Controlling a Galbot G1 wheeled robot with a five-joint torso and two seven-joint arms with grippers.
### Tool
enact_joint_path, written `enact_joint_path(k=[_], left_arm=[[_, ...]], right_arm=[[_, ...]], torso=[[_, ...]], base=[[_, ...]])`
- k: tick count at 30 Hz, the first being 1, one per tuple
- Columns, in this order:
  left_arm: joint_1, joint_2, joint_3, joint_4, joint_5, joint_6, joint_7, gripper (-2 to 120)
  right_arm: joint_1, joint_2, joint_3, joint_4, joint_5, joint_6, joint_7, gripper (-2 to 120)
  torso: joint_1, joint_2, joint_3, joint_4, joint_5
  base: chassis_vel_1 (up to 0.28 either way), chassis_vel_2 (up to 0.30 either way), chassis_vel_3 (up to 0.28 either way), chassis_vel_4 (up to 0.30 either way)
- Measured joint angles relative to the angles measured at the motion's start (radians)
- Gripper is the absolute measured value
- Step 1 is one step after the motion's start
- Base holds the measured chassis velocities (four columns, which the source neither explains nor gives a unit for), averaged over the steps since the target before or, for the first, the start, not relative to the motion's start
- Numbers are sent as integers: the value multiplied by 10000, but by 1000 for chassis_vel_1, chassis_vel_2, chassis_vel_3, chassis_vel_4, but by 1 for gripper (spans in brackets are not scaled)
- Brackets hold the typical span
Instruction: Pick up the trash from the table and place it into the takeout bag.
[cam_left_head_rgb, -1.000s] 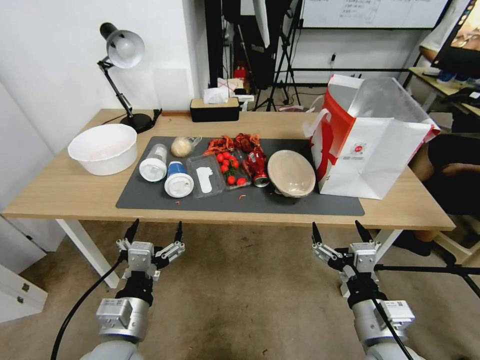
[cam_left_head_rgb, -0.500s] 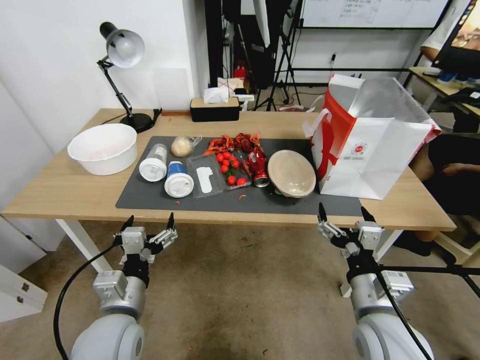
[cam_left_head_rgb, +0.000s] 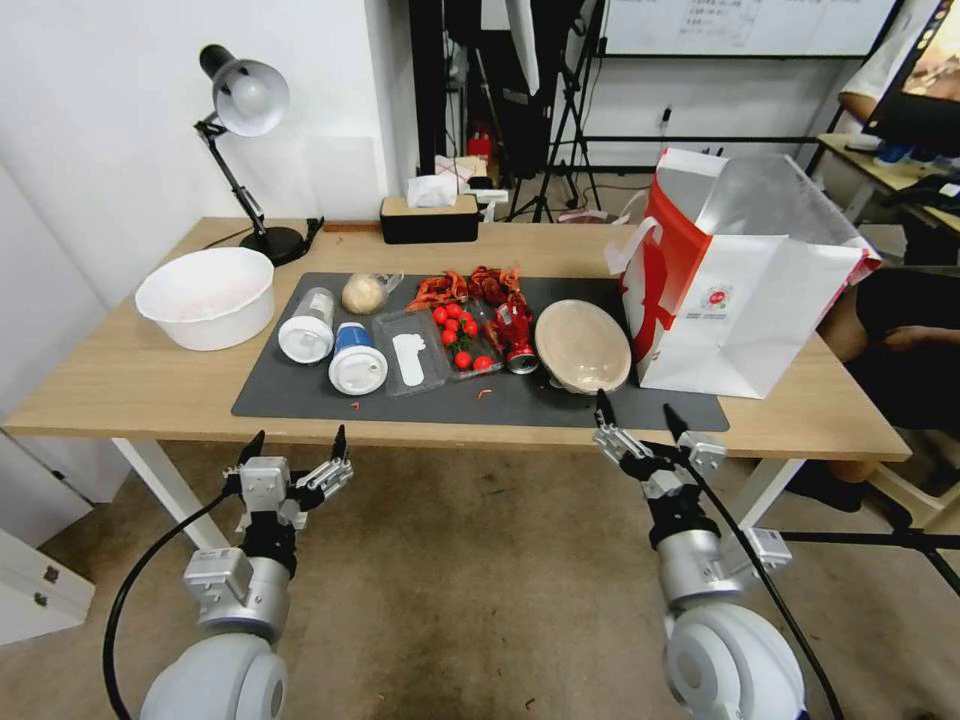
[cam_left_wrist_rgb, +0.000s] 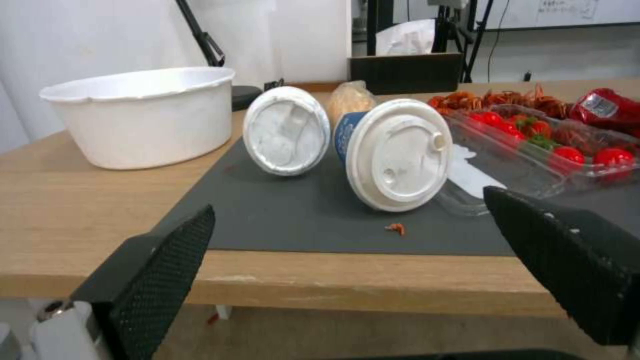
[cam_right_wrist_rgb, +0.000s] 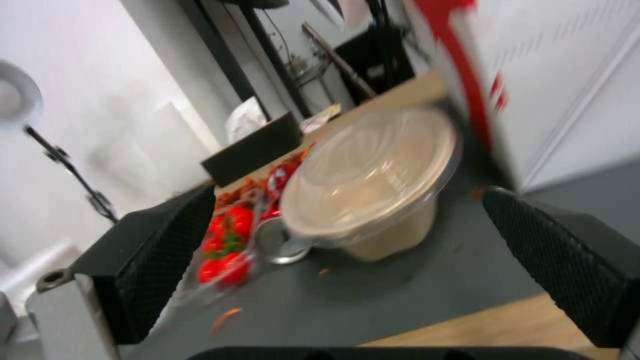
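Both grippers gape empty — right gripper (cam_left_head_rgb: 638, 416) near the beige bowl (cam_left_head_rgb: 583, 346), left gripper (cam_left_head_rgb: 295, 447) in front of the table (cam_left_head_rgb: 120, 385)

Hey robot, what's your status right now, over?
Right gripper open, at table edge facing beige bowl. Left gripper open, in front of the table. Takeout bag stands beside the bowl. Nothing blocking.

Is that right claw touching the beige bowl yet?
Apart. In the right wrist view the open right gripper has bare mat between its jaws and the bowl.
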Motion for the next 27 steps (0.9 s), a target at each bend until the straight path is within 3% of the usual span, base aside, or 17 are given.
enact_joint_path(k=[1,5,10,17,27], left_arm=[[17,-20,-8,0,31,-39,2,100],[39,-43,-34,0,82,-86,4,100],[61,-57,-99,6,133,-162,6,100],[75,-76,-97,70,222,-247,16,100],[64,-88,-65,161,314,-338,26,100]], right_arm=[[256,-15,-113,-133,894,-128,216,100],[687,16,-231,-365,2189,-288,513,100],[1152,57,-238,-588,3189,-571,932,100],[1452,73,-157,-884,3444,-599,1111,99],[1647,93,-49,-1058,3634,-627,1233,79]], torso=[[0,0,0,-1,-1],[1,0,0,-1,-1],[-2,0,0,0,0],[-1,0,0,-1,0],[-1,0,0,-1,0]], base=[[0,0,0,0],[0,0,0,0],[0,0,0,0],[0,0,0,0],[0,0,0,0]])
